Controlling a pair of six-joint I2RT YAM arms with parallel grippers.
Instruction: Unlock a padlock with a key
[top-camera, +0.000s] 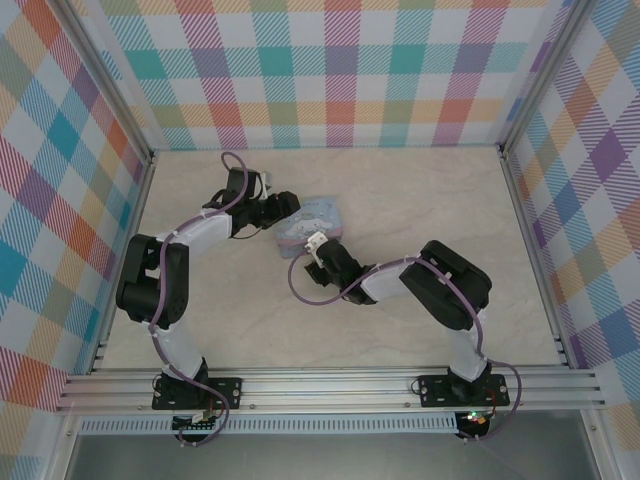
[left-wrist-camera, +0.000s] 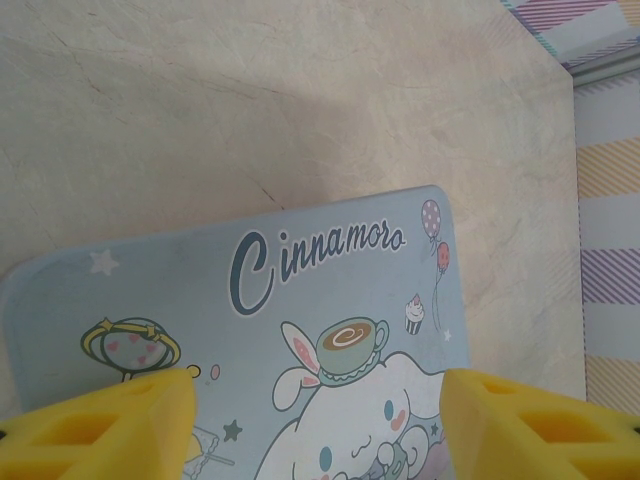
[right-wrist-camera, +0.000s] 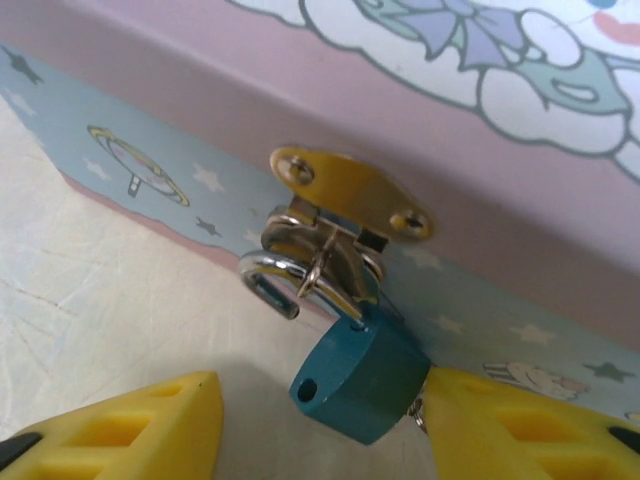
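Note:
The padlock (right-wrist-camera: 365, 375), a small teal block with a silver shackle (right-wrist-camera: 275, 275), hangs from the brass hasp (right-wrist-camera: 350, 195) on the side of the pale blue cartoon tin (top-camera: 312, 215). One end of the shackle stands free of the body. A sliver of grey metal, the key (right-wrist-camera: 418, 410), shows at the padlock's lower right, against my right finger. My right gripper (right-wrist-camera: 322, 380) is open, with a gap between the left finger and the padlock. My left gripper (left-wrist-camera: 320, 375) is open, its yellow fingers spread over the tin's lid (left-wrist-camera: 330, 300).
The tin lies on the pale marble-pattern table (top-camera: 400, 190), between the two arms. Checked walls (top-camera: 340, 70) close in the back and sides, and a metal rail (top-camera: 330, 385) runs along the near edge.

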